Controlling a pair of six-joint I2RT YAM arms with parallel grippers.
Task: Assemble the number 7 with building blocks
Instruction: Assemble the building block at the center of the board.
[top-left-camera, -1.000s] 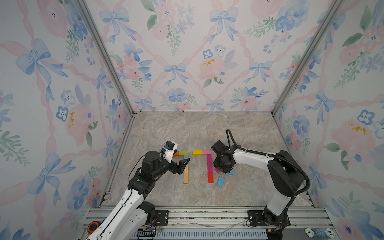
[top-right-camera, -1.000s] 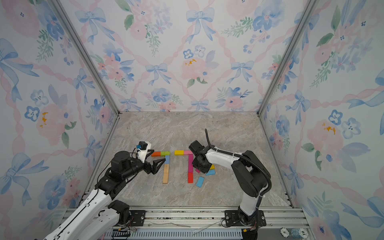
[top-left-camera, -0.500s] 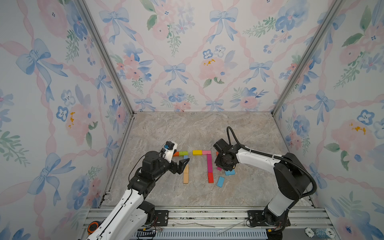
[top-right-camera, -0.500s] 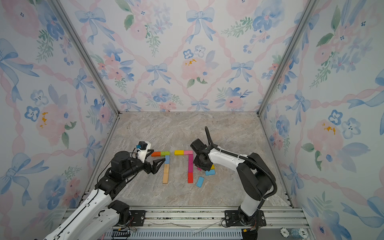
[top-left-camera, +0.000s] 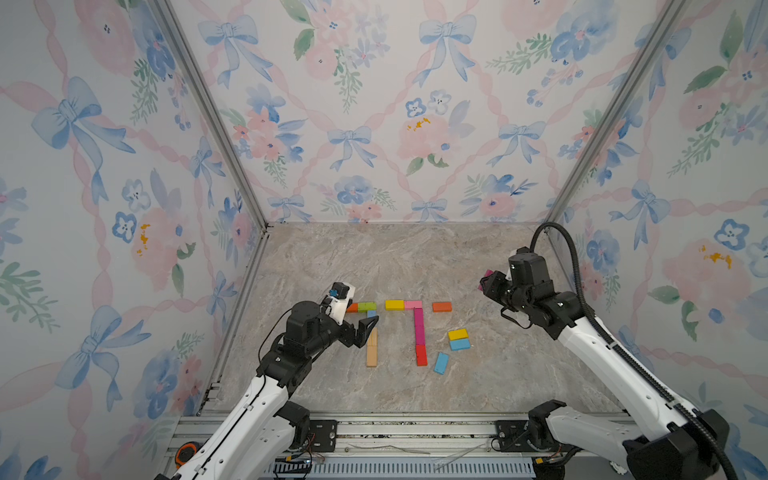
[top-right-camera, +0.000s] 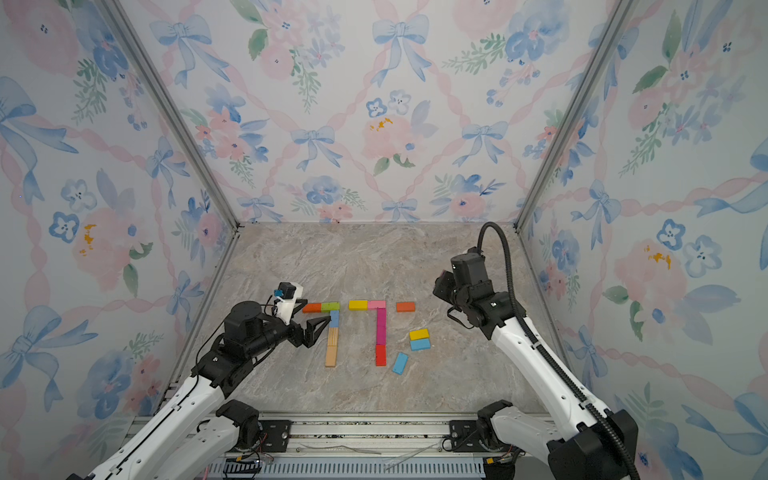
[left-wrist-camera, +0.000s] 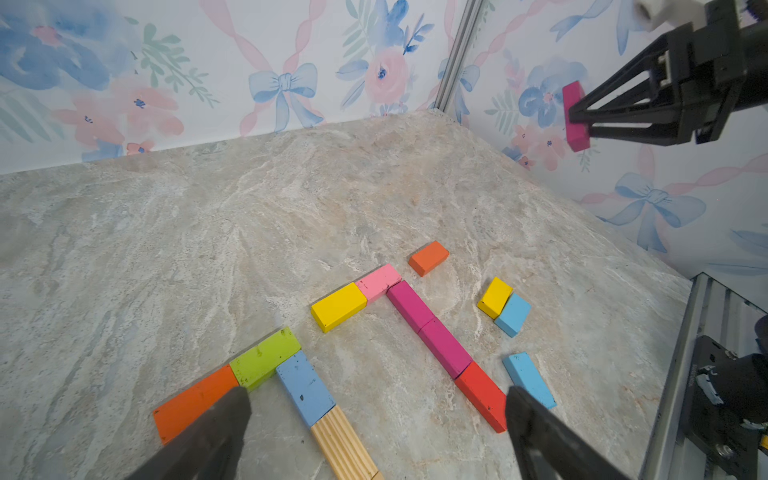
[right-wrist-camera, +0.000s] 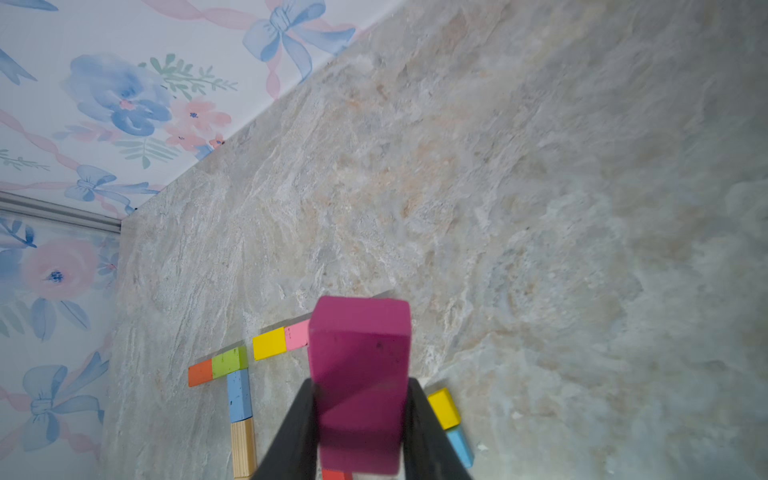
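Building blocks lie flat on the marble floor in both top views. An orange (top-left-camera: 352, 308), a green (top-left-camera: 367, 306), a blue (left-wrist-camera: 305, 386) and two wood blocks (top-left-camera: 371, 351) form a 7 on the left. A yellow (top-left-camera: 394, 305), a pink (top-left-camera: 412, 304), two magenta (top-left-camera: 419, 328) and a red block (top-left-camera: 421, 355) form another 7 beside it. My right gripper (right-wrist-camera: 359, 415) hangs high at the right, shut on a magenta block (right-wrist-camera: 359, 374) (top-left-camera: 485, 281). My left gripper (left-wrist-camera: 374, 415) hovers open by the wood blocks, holding nothing.
Loose blocks lie right of the red stem: an orange one (top-left-camera: 441, 306), a yellow one (top-left-camera: 457, 334) touching a light blue one (top-left-camera: 459, 344), and another light blue one (top-left-camera: 441, 363). Floral walls close in three sides; a metal rail (top-left-camera: 395, 428) runs along the front.
My right gripper closed on the magenta block among the loose blocks, then rose and swung back to the right with it. The left arm has stayed still.
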